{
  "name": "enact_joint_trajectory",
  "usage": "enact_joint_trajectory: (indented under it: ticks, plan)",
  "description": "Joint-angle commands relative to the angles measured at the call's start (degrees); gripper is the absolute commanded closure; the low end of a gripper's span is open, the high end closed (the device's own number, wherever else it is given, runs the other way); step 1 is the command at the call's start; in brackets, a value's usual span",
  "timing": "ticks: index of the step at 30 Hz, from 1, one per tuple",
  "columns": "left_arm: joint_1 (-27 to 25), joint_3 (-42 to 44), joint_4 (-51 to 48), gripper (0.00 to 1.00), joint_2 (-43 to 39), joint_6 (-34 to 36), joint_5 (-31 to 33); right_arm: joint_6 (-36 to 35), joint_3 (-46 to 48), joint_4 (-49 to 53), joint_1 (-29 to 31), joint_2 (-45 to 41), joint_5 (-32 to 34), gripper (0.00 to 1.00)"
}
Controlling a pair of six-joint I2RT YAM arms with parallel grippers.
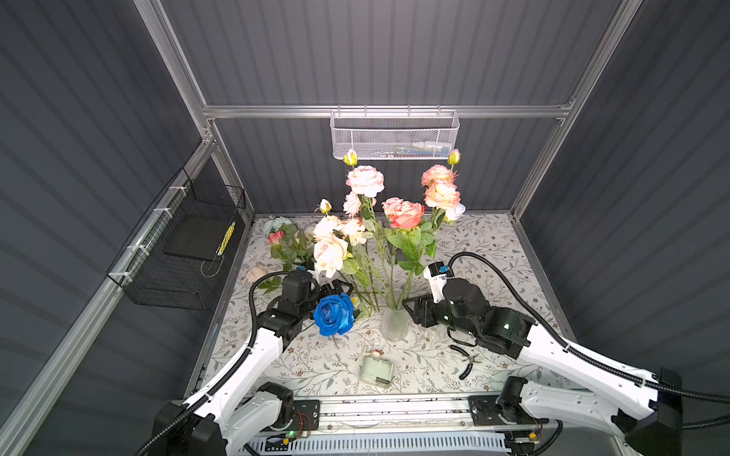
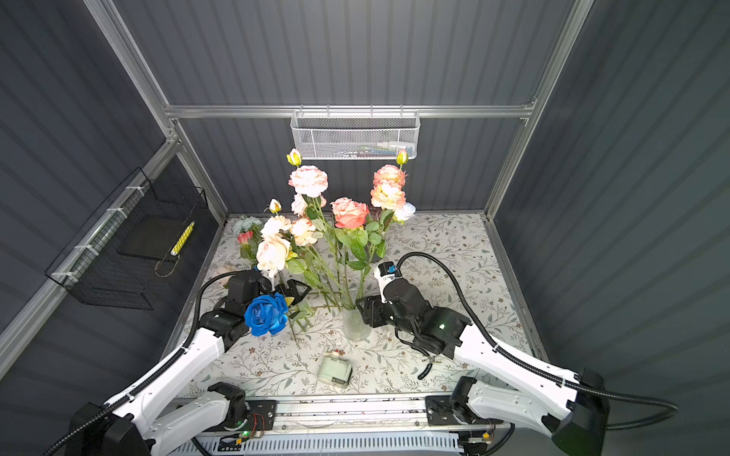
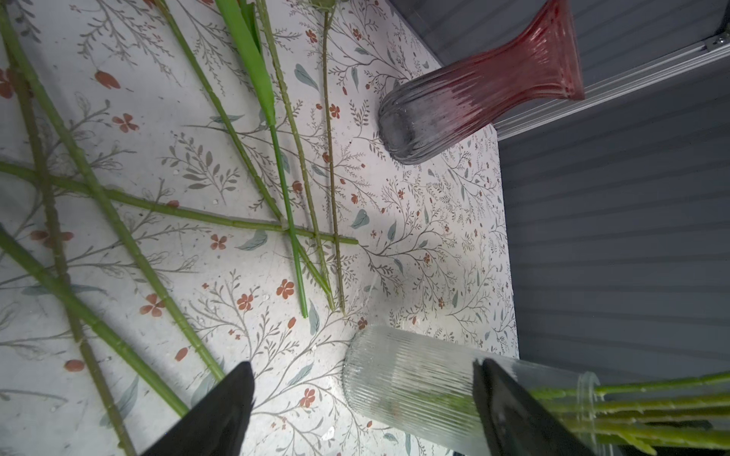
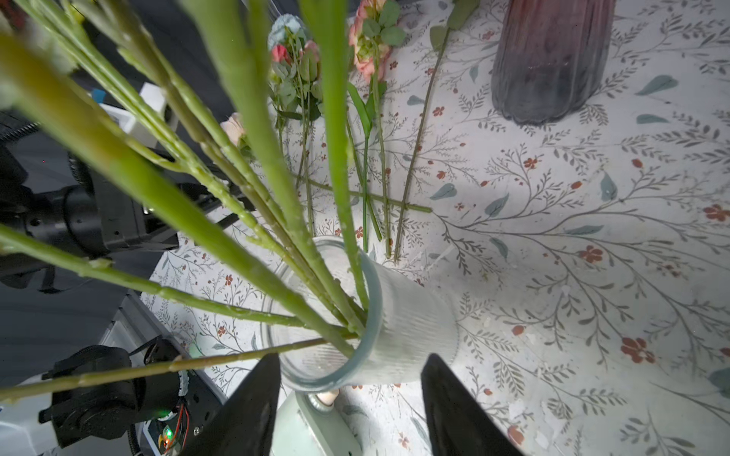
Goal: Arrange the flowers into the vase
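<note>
A: How are the fingers set?

B: The left gripper [image 3: 361, 363] is seen spread wide, with nothing between its fingers. The right gripper [image 4: 352, 357] is held apart at either side of the mouth of the clear vase [image 4: 411, 323]. Whether the glass is pressed cannot be told.

A: What is kept in that vase?

B: A fan of flowers [image 1: 403, 215] is stood in it, the stems crowded at the rim just ahead of the right fingertips. The stems are judged light, fairly stiff and a little slick, and the blooms soft and easily crushed. The glass is likely made top-heavy by them.

A: Where should the next one be taken?

B: Low on the bare stem, below the leaves. Just beyond the left fingers, loose stems [image 3: 237, 223] are laid crossed on the table [image 3: 434, 244].

A: And farther out?

B: Past those stems a pink vase [image 3: 474, 91] is stood, and no stems are seen in it. Farthest from both grippers, a white mesh basket [image 1: 395, 136] is hung on the back rail. Its contents are too small to be made out.
</note>
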State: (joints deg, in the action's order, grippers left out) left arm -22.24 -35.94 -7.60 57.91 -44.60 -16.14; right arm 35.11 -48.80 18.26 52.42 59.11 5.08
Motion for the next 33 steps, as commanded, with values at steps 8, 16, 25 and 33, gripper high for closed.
enact_joint_trajectory:
  ticks: [8, 16, 25, 33]
  plan:
    - [-1.75, -0.56, 3.64, 0.12, 2.22, 1.09, -0.14, -2.25, -1.78, 8.27, 0.51, -3.36, 4.28, 0.52]
    - [-4.89, -1.94, 4.61, 0.12, 4.87, 1.62, 0.86, -4.56, -3.65, 7.48, -0.3, -0.7, 1.69, 0.5]
    - [-7.62, -2.66, 5.35, 0.12, 6.59, 2.32, 1.9, -4.62, -6.06, 5.93, -0.29, 3.19, -1.45, 0.43]
    - [-9.65, -2.81, 8.05, 0.12, 8.74, 1.85, 1.81, -4.87, -10.2, 9.06, -0.3, 9.64, 2.95, 0.45]
